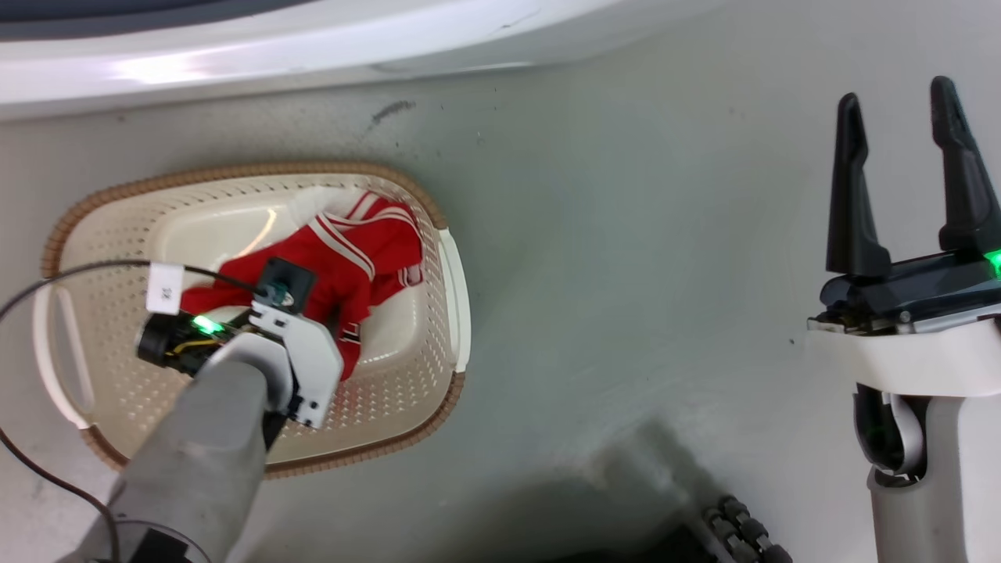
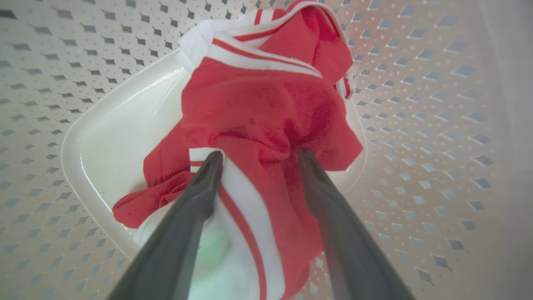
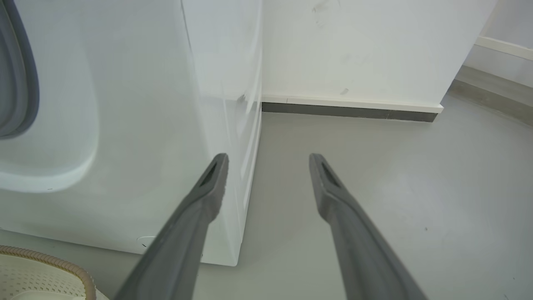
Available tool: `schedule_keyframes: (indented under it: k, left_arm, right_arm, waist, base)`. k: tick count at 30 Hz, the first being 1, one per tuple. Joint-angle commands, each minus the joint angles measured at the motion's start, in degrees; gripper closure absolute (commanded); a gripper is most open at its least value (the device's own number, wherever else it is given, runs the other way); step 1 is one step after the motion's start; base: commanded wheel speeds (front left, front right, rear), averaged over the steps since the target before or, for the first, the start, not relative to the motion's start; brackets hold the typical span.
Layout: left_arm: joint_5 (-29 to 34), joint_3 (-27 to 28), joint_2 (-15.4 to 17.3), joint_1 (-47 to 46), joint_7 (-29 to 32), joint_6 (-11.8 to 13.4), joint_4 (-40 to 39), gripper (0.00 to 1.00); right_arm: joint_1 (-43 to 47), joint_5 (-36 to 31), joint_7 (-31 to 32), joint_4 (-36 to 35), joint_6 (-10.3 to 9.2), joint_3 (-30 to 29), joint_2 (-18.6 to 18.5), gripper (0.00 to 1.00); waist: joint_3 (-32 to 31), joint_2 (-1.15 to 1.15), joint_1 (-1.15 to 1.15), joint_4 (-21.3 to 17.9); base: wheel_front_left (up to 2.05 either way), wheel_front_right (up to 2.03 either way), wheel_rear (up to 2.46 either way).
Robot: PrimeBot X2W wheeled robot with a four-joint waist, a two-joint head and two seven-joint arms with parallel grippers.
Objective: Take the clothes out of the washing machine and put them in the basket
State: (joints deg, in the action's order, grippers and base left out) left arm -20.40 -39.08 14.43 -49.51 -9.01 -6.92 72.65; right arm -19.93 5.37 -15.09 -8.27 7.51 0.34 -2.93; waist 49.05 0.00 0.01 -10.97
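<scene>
The red clothes [image 1: 367, 258] with white striped trim lie bunched on the bottom of the cream basket [image 1: 258, 168], which stands on the floor before the white washing machine [image 1: 313, 62]. My left arm reaches down into the basket. In the left wrist view my left gripper [image 2: 259, 157] is open, its fingers [image 2: 208, 183] spread over the clothes [image 2: 266, 108], with a striped fold lying between them. My right gripper [image 1: 896, 94] hangs open over bare floor at the right, holding nothing. In the right wrist view that gripper [image 3: 266, 156] points at the washing machine's [image 3: 145, 125] front corner.
A black cable [image 1: 47, 281] loops from my left wrist across the basket's left rim. A wall with a dark baseboard [image 3: 349, 111] runs behind the machine. Part of my wheeled base [image 1: 735, 532] shows at the bottom. A corner of the basket [image 3: 41, 271] appears in the right wrist view.
</scene>
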Motion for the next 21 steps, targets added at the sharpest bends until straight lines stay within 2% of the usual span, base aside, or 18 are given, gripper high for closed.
schedule_keyframes:
  k: [1,10,21]
  left_arm:
    - [-0.41,-0.04,-0.49,0.81,-0.98,-0.15,0.21,0.00]
    - [-4.36,3.35,-3.24,6.37,-6.14,-0.14,-1.91,0.00]
    - [-2.68,13.06,-1.40,18.23,-6.19,4.38,-23.99,0.00]
  right_arm:
    - [-0.20,-0.21,-0.12,0.13,-0.04,0.21,0.09,0.00]
    - [3.75,-3.00,-0.12,1.85,-0.04,0.75,0.08,0.00]
    - [8.80,-3.95,-0.12,3.44,-0.04,1.15,0.08,0.00]
  waist:
    - [-1.68,0.00,-0.01,0.63]
    - [-11.56,0.00,-0.01,3.45]
    - [-21.55,0.00,-0.01,6.27]
  base:
    - [0.00,0.00,0.00]
    - [0.00,0.00,0.00]
    - [0.00,0.00,0.00]
